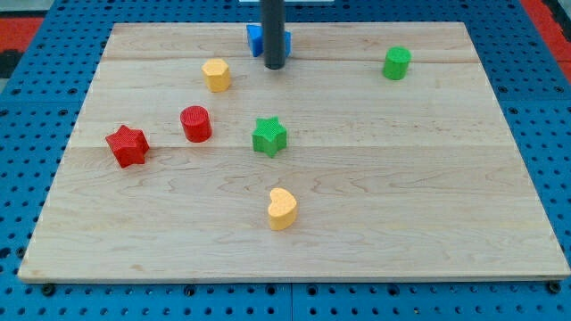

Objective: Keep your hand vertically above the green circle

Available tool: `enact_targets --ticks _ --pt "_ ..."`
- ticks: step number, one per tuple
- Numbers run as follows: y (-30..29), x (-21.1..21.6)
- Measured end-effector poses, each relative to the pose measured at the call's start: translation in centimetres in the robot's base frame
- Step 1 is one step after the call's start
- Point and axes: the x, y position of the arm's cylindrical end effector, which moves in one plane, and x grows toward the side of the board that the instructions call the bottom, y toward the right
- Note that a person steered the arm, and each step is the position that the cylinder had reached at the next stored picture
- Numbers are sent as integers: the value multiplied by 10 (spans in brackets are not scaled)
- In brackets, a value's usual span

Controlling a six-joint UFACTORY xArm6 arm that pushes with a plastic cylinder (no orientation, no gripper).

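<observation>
The green circle block (397, 63) stands near the view's top right of the wooden board (428, 205). My tip (275, 66) is at the view's top centre, well to the left of the green circle and apart from it. The rod stands just in front of a blue block (257, 39), partly hiding it; its shape cannot be made out.
A yellow hexagon-like block (216, 75) lies left of my tip. A red circle (195, 124) and a red star (127, 146) are at the left. A green star (268, 136) sits mid-board. A yellow heart (282, 209) lies below it.
</observation>
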Motion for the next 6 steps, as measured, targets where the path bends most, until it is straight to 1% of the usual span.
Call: enact_targets --ticks 1,2,3,4,5,6 --pt "63 29" --pt "158 56" --pt "233 42" --pt "207 -22" --pt "116 -46" --pt "187 -45"
